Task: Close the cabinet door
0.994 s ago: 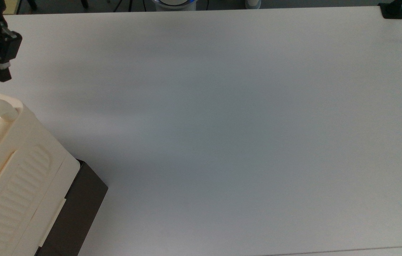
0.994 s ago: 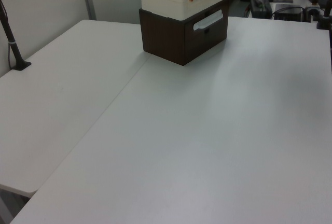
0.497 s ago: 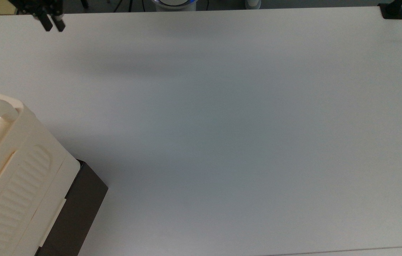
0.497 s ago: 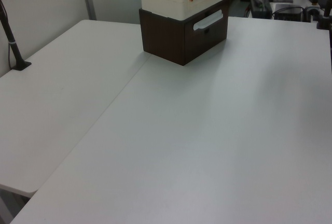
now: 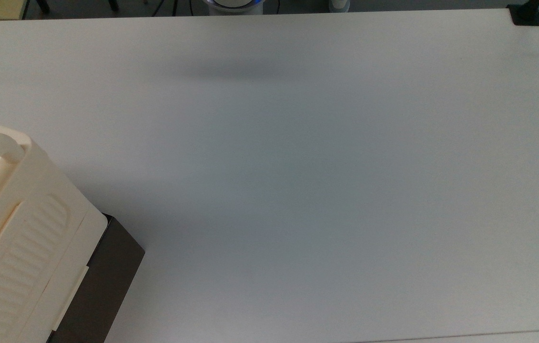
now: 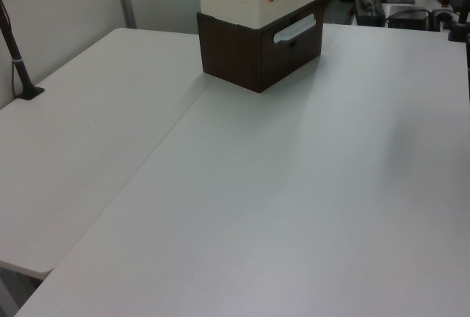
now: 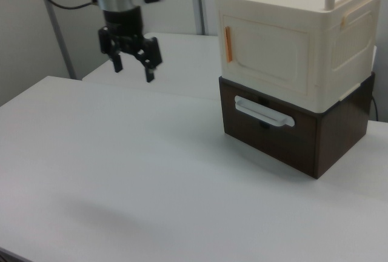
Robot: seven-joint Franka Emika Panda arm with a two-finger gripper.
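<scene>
Nearest you in the right view lies a bare stretch of the white desk [image 7: 151,189]. Farther in, on the right view's right, the cabinet [image 7: 297,43] stands as a cream box stacked on a dark brown drawer unit [image 7: 285,134] with a white handle [image 7: 264,111]. Its cabinet door [image 7: 267,53] faces you, lying flush in the cream front with an orange strip along the door's left edge in the right view, so it looks shut. Two rounded bar handles arch over the cabinet's top.

Nearer you than the cabinet and toward the right view's left, your tool [image 7: 132,62] hangs in the air above the desk, pointing down, its two black fingers spread apart and holding nothing. It is well apart from the cabinet door, with open desk between them.

In the top view the cabinet [image 5: 16,228] sits at the lower left corner of the desk [image 5: 298,166]. In the left view it stands at the far end of the desk [image 6: 279,185], the brown drawer unit [image 6: 257,45] under the cream body.
</scene>
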